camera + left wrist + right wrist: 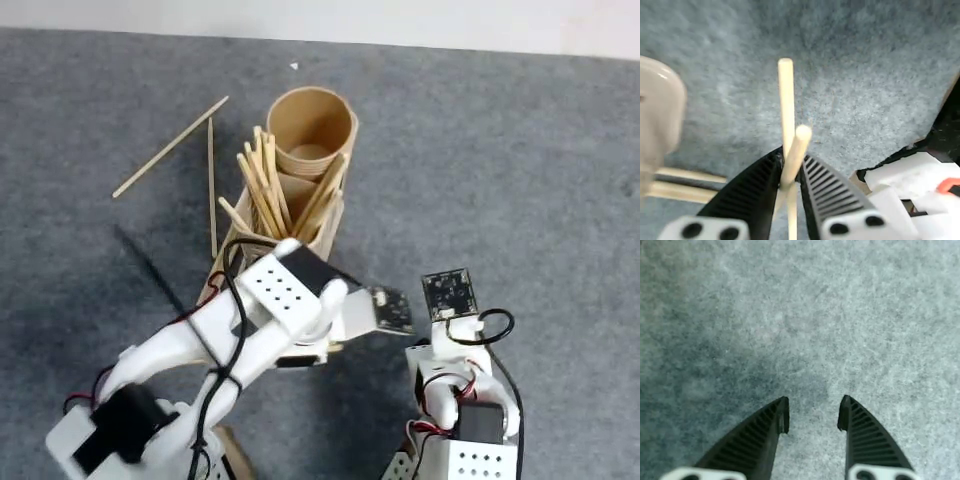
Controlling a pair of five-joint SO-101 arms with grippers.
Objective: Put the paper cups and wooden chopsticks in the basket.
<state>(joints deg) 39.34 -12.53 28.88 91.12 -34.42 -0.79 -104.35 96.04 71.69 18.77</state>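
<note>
The left tool (791,167) is seen clamped on two chopsticks (786,95); the right tool (813,414) is held with jaws parted, pointed downward.

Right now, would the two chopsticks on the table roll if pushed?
Probably barely: the loose chopsticks look thin and round, but the fuzzy table should slow them. They seem stiff and light: the crossed pair in the left gripper looks unbent.

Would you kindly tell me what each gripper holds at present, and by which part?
The left gripper pinches two crossed wooden chopsticks along their shafts, with their ends poking out beyond it. The right gripper is open and holds nothing.
</note>
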